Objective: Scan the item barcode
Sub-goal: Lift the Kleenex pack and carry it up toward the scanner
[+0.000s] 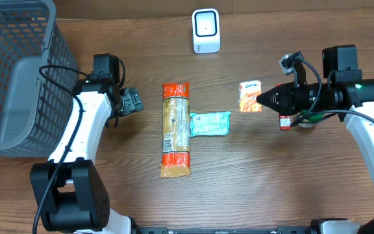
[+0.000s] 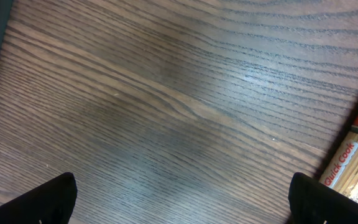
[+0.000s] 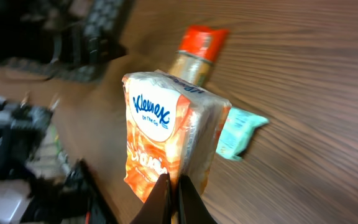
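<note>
My right gripper is shut on the edge of an orange Kleenex tissue pack, right of the table's centre. In the right wrist view the pack stands up from the pinched fingertips of the gripper, its logo face towards the camera. No barcode shows on it. A white scanner stands at the back centre. My left gripper is open and empty beside the basket. In the left wrist view the gripper has only bare wood between its wide-apart fingers.
A long spaghetti pack lies mid-table, its edge showing in the left wrist view. A teal packet lies against its right side. A grey mesh basket fills the far left.
</note>
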Robot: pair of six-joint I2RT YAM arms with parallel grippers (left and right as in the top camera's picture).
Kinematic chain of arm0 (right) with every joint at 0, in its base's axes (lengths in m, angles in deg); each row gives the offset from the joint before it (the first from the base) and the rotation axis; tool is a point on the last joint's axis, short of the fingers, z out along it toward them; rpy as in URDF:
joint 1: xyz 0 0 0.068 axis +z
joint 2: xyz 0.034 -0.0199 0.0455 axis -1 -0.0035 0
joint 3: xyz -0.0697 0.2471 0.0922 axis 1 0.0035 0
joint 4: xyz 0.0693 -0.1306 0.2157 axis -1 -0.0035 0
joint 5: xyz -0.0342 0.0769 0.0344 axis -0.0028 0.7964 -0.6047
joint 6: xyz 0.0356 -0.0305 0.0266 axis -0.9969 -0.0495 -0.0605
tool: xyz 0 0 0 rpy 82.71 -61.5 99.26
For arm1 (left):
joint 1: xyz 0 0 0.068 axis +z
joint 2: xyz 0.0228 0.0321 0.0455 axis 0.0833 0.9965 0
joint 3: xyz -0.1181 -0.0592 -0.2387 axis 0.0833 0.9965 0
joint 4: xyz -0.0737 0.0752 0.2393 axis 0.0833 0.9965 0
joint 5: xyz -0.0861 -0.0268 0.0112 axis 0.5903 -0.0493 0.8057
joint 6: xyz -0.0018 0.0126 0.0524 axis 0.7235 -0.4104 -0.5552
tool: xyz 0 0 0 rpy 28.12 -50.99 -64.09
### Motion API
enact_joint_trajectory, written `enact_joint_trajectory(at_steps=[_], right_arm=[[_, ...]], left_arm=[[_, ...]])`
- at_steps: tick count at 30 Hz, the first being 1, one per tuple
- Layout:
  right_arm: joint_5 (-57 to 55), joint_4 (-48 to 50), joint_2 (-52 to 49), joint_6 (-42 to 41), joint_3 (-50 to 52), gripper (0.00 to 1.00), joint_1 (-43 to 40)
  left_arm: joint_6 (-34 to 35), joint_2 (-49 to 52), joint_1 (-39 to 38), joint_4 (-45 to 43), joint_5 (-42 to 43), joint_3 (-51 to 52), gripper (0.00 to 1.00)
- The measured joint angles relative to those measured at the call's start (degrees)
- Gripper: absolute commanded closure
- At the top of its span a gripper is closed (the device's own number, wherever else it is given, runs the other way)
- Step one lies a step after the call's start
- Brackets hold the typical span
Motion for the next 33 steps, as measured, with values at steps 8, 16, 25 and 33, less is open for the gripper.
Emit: enact_joint_trajectory(at_steps=[8,16,25,33], right_arm=[[-14.2,-7.3,-0.1,-9.6,-12.4,0.97,3.9],[-26.1,-20.4,-5.4,-14.0,-36.7,0.97,10.3],[-37.4,-29.0,-22.2,-13.1,-65.4,0.96,14.5],[-51.3,-20.9,-35.4,-4.3,-65.8,0.96,20.9]], left_arm=[[0.0,0.0,0.0,0.0,0.0,0.0,0.00],[0.0,0.0,0.0,0.0,0.0,0.0,0.00],[0.0,0.0,0.0,0.0,0.0,0.0,0.00],[0.0,0.0,0.0,0.0,0.0,0.0,0.00]])
